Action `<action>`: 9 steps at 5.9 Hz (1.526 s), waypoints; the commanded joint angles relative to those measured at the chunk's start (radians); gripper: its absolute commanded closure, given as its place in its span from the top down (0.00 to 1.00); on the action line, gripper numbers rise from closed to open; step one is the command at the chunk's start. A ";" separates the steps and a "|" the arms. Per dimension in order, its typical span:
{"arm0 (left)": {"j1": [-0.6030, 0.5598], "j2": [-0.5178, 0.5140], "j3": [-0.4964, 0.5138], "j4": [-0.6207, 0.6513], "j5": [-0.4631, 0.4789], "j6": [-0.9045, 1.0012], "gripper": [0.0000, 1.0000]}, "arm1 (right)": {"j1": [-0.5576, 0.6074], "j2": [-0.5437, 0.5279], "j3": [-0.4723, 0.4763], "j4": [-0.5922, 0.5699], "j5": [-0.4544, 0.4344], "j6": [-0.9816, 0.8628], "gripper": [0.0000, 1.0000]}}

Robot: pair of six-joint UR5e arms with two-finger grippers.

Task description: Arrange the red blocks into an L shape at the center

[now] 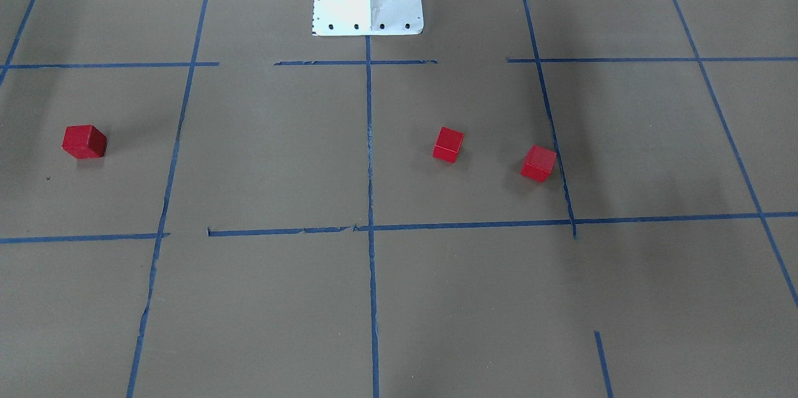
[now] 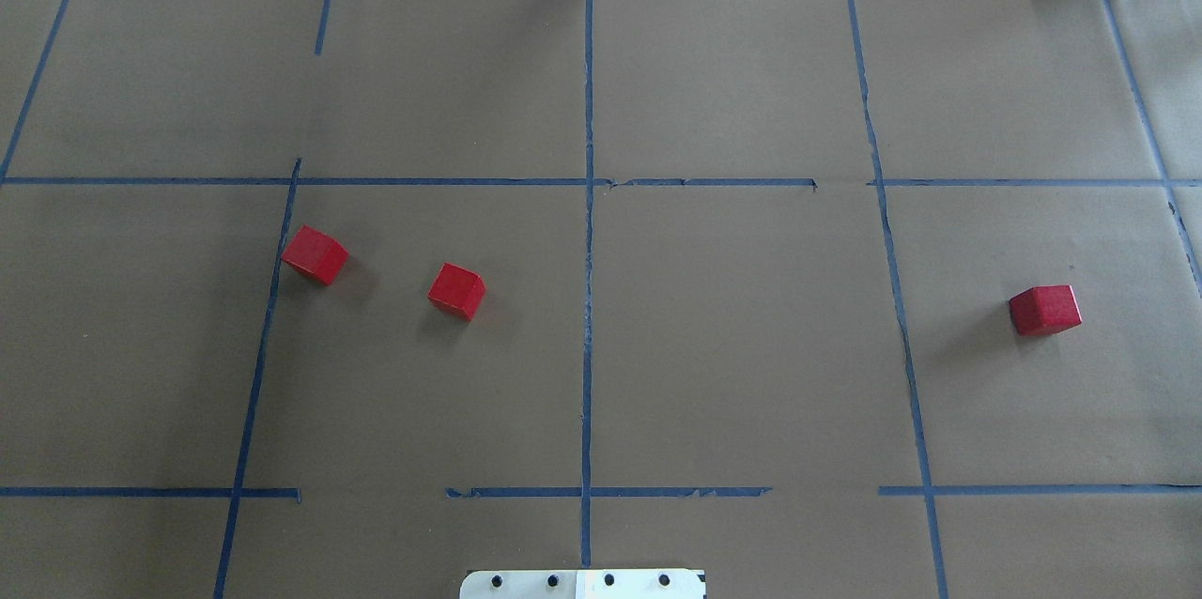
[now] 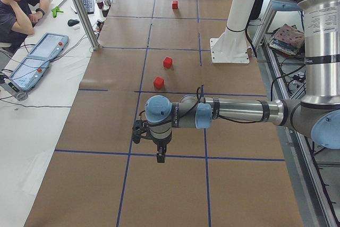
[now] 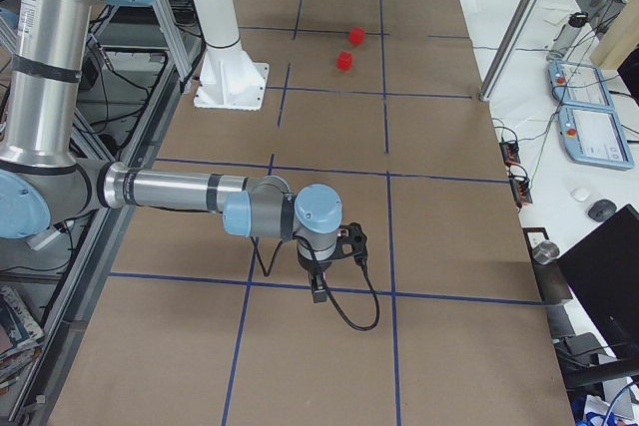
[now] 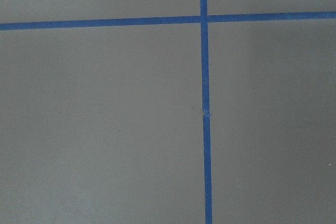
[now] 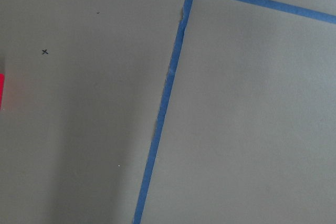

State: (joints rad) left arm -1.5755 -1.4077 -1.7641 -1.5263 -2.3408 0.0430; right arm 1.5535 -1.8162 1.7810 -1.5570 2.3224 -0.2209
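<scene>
Tabletop [image 2: 751, 345], brown paper w/ blue tape grid, is carrying 3 red blocks, all apart, none yet at center [image 2: 588, 336].

- Inner left block [image 2: 456, 290] is sitting nearest the mid line, on robot's L side.
- Outer left block [image 2: 315, 254] is lying just beside the next tape line out.
- Right block [image 2: 1044, 310] is lying well out in the R outer square.
- Left claw [image 3: 160, 157] is hanging beyond the L pair, so both blocks are lying center-ward of it.
- Right claw [image 4: 319, 293] is hanging at the R end.
- Claw spread: cannot tell, either arm.
- Judgement: L arm is looking nearer to 2 of 3. Cubes, so no long axis.
</scene>
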 commanded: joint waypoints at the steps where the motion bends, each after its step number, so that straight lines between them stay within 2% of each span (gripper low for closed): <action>1: 0.002 0.006 -0.020 0.002 0.000 0.000 1.00 | -0.010 0.017 0.006 0.017 0.000 0.003 1.00; 2: 0.002 0.007 -0.020 0.002 0.000 0.000 1.00 | -0.059 0.053 0.006 0.094 0.011 0.068 1.00; 4: 0.000 0.009 -0.021 0.002 0.000 0.000 1.00 | -0.248 0.157 0.008 0.245 0.022 0.432 1.00; 5: 0.002 0.009 -0.021 0.002 -0.003 0.000 1.00 | -0.354 0.196 0.008 0.330 0.000 0.653 1.00; 6: 0.002 0.009 -0.021 0.002 -0.003 0.000 1.00 | -0.463 0.196 0.006 0.450 -0.088 0.840 1.00; 7: 0.002 0.009 -0.021 0.002 -0.003 0.000 1.00 | -0.552 0.180 0.005 0.534 -0.159 0.935 1.00; 9: 0.002 0.009 -0.023 0.002 -0.005 0.000 1.00 | -0.616 0.123 0.003 0.548 -0.210 0.925 1.00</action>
State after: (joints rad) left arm -1.5739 -1.3990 -1.7867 -1.5247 -2.3450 0.0429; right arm 0.9758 -1.6653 1.7851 -1.0218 2.1480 0.6995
